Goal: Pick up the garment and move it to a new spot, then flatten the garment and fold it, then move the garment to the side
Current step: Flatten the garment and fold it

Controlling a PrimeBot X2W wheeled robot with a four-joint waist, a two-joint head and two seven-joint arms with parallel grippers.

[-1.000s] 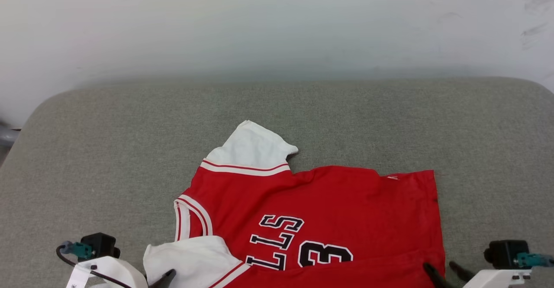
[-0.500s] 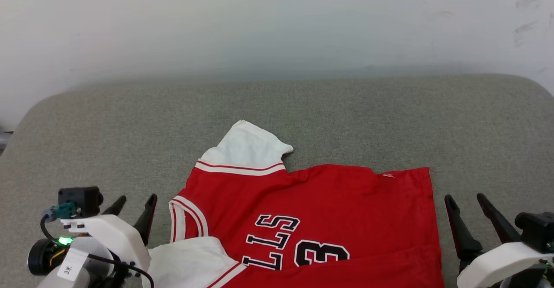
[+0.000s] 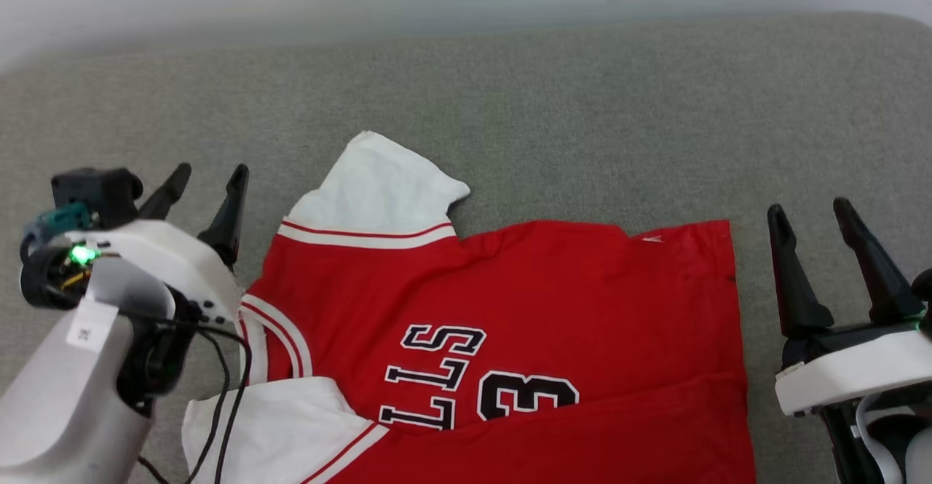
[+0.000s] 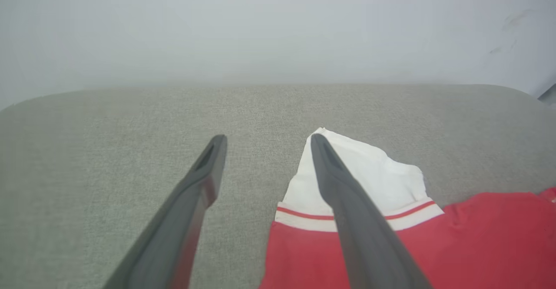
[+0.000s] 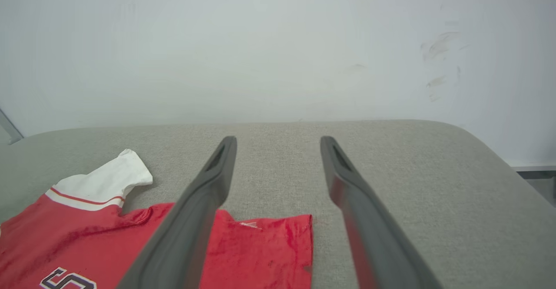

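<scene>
garment (image 3: pixel 553 287) | long axis left-right | collar left, hem right

One shirt (image 3: pixel 553 287), with two white sleeves: one on the far side (image 3: pixel 378 185), one at the near edge (image 3: pixel 277 433). Three black letters (image 3: pixel 437 375) and one number (image 3: pixel 528 404) show on it. Two grippers: left gripper (image 3: pixel 211 173), right gripper (image 3: pixel 810 207). Two dark fingers (image 3: pixel 226 215) each, four total. One grey padded surface (image 3: pixel 582 105). One pale wall (image 5: pixel 260 41). One green light (image 3: pixel 80 255) on the left arm.
</scene>
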